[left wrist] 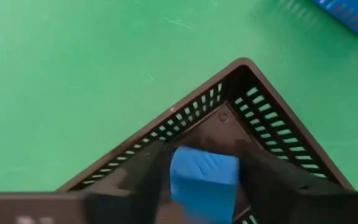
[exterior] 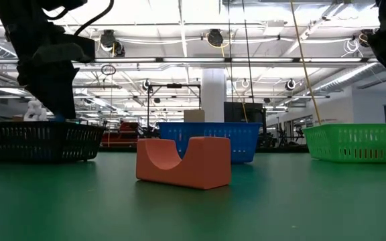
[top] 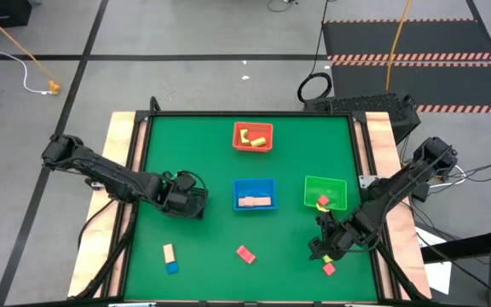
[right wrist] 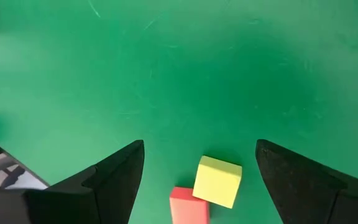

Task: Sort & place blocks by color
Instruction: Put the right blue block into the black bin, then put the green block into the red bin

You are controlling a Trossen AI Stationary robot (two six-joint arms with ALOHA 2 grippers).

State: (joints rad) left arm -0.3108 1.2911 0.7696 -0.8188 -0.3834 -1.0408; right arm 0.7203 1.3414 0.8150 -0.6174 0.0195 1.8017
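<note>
Left claw (left wrist: 201, 186): mine hung over a corner of the black slotted plastic tray (left wrist: 272, 124); a blue cube block (left wrist: 202, 180) sat between my two dark fingers (left wrist: 135, 180), but whether they pressed it or had let go I cannot tell.
Right claw (right wrist: 197, 180): spread wide, gripping nothing, low over the green surface (right wrist: 185, 68).
Under my right claw: a small yellow cube block (right wrist: 217, 180) touched a red-pink block (right wrist: 189, 204), both in the gap between my fingers.
Beside my left claw: a blue slotted tray (top: 253, 194) carried a pale tan bar (top: 255, 201).
Beside my right claw: a green slotted tray (top: 326, 193) held a small yellow and red piece (top: 322, 202).
Far from both claws: a red slotted tray (top: 252, 136) held yellow pieces (top: 254, 134).
Between my claws: a red-pink notched block (top: 245, 253) lay loose on the surface.
Near my left claw, on the surface: a tan block (top: 169, 252) touched a small blue block (top: 171, 267).
</note>
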